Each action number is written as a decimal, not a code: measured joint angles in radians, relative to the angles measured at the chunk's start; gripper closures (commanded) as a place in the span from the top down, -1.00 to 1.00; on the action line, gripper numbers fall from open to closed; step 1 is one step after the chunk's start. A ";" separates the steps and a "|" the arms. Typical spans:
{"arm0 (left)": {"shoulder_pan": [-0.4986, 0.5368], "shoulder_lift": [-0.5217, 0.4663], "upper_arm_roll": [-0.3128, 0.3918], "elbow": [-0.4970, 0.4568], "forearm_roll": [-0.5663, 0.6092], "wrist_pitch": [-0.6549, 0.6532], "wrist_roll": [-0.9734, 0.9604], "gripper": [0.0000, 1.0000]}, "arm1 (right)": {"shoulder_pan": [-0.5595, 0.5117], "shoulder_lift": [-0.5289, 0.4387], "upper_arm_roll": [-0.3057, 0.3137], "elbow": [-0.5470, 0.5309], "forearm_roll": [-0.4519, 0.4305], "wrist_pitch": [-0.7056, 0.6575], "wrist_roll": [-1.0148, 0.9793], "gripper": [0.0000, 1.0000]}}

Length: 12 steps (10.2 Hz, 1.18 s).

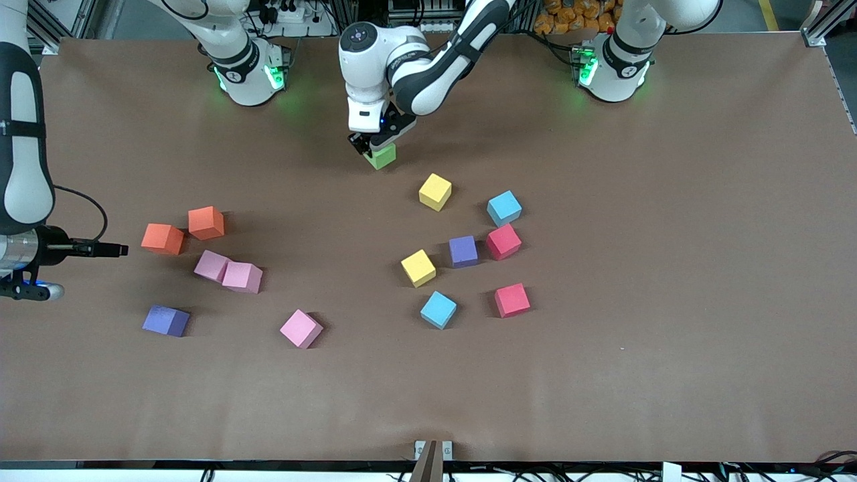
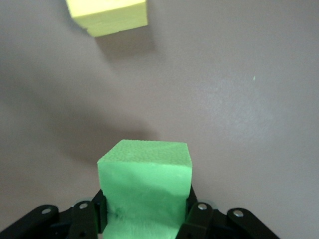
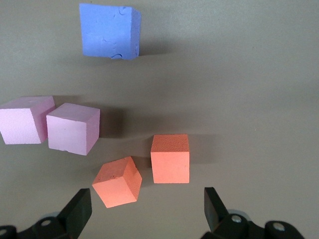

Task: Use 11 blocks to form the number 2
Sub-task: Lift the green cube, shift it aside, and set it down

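Note:
My left gripper (image 1: 375, 146) is shut on a green block (image 1: 381, 156), low over the table between the two arm bases. In the left wrist view the green block (image 2: 145, 189) sits between the fingers (image 2: 195, 221), with a yellow block (image 2: 109, 16) ahead. The other blocks lie scattered, and no number 2 shows. Yellow (image 1: 435, 191), light blue (image 1: 503, 207), red (image 1: 503, 242) and purple (image 1: 463, 251) ones lie in the middle. My right gripper (image 3: 147, 209) hangs open over bare table beside two orange blocks (image 3: 170, 158), near pink ones (image 3: 74, 128).
Orange (image 1: 163, 238), pink (image 1: 242, 276) and purple (image 1: 166, 320) blocks cluster toward the right arm's end of the table. A lone pink block (image 1: 300, 329) lies nearer the front camera. A small bracket (image 1: 432, 450) sits at the table's front edge.

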 measured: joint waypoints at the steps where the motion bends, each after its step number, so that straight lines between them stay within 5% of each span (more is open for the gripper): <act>1: 0.000 0.000 0.000 0.010 -0.028 0.000 -0.095 -0.70 | 0.000 0.000 0.000 0.000 0.000 0.000 0.000 1.00; 5: 0.000 0.009 0.000 0.045 -0.083 0.000 -0.470 -0.69 | 0.000 0.002 0.000 0.000 0.000 0.000 -0.001 1.00; 12: -0.004 0.107 -0.009 0.149 -0.116 0.020 -0.561 -0.69 | -0.007 0.007 0.000 0.000 0.000 0.000 -0.018 1.00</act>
